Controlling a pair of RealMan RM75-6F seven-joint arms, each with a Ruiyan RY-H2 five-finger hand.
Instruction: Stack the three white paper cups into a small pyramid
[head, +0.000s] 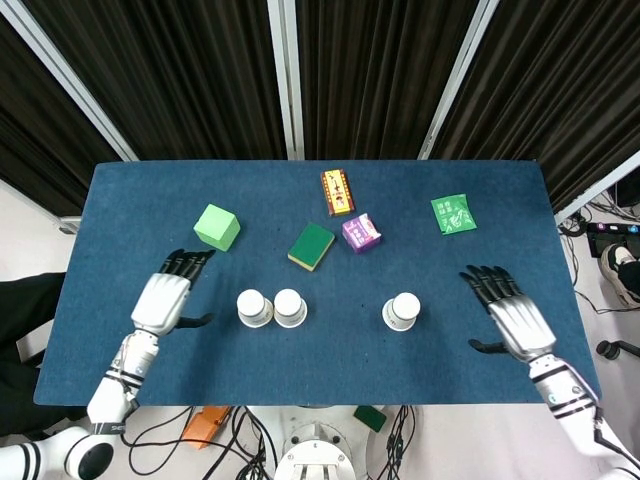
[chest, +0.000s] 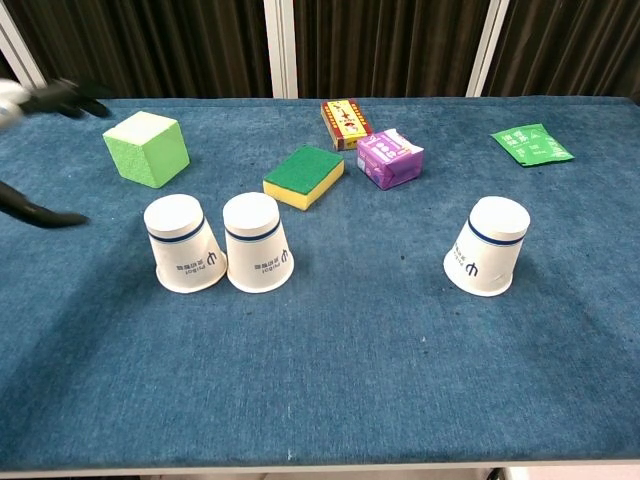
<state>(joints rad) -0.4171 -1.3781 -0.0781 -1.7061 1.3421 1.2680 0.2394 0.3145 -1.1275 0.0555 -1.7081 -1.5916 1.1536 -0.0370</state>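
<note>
Two white paper cups stand upside down side by side near the table's front: the left cup (head: 254, 308) (chest: 184, 245) and the middle cup (head: 290, 308) (chest: 257, 243), touching or nearly so. The third cup (head: 401, 312) (chest: 488, 246) stands upside down alone to the right. My left hand (head: 163, 296) hovers open to the left of the pair, clear of the cups; only its fingertips (chest: 45, 217) show at the chest view's left edge. My right hand (head: 508, 313) is open over the table, right of the lone cup.
A green cube (head: 217, 227) sits behind my left hand. A green and yellow sponge (head: 312, 246), a purple packet (head: 361, 232), a red and yellow box (head: 338, 191) and a green sachet (head: 453, 214) lie further back on the blue table (head: 320, 370).
</note>
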